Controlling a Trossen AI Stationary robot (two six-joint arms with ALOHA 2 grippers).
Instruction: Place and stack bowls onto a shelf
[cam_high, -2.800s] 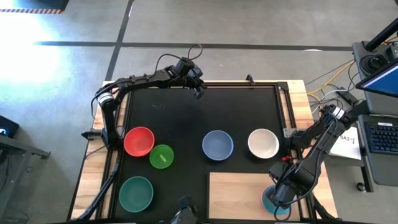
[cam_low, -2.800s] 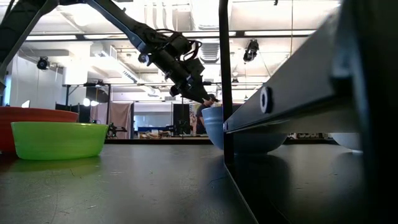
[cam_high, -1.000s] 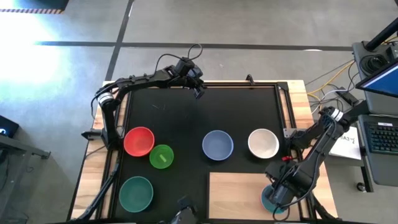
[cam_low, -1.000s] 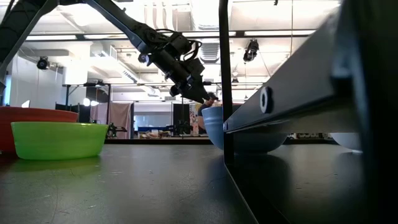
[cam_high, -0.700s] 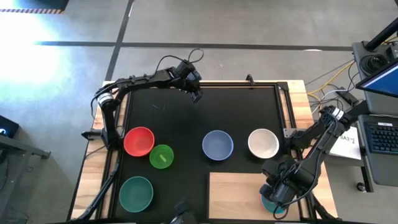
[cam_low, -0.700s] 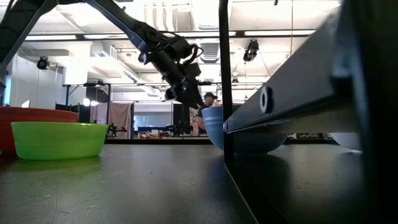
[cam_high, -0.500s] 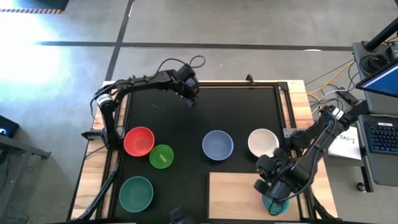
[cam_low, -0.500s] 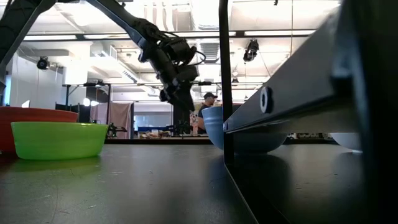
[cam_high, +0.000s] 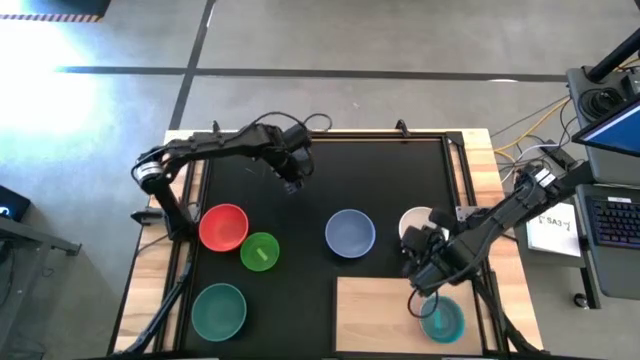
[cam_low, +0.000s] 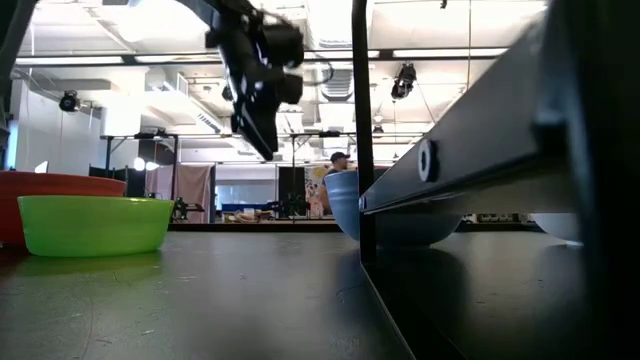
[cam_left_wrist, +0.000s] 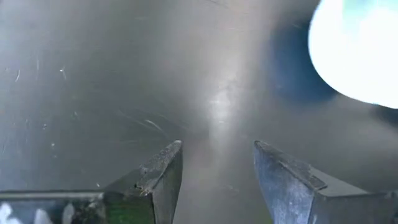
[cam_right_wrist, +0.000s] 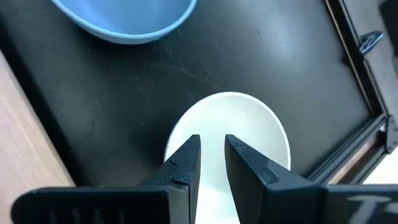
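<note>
My right gripper hangs over the near part of the white bowl, fingers a narrow gap apart, touching nothing that shows. A blue bowl sits upright on the right end of the wooden shelf. On the black mat stand the periwinkle bowl, red bowl, light green bowl and teal-green bowl. My left gripper is open above bare mat, on the far side of the periwinkle bowl.
A raised black frame borders the mat, with pale wood table edges outside it. The shelf's left and middle parts are bare. In the low view the light green bowl stands before the red one.
My right gripper has moved off the blue bowl on the shelf's right end, toward the far edge and leftward, to above the white bowl; the blue bowl stays on the shelf, uncovered. My left gripper has moved from the mat's far edge toward the near edge and slightly left.
</note>
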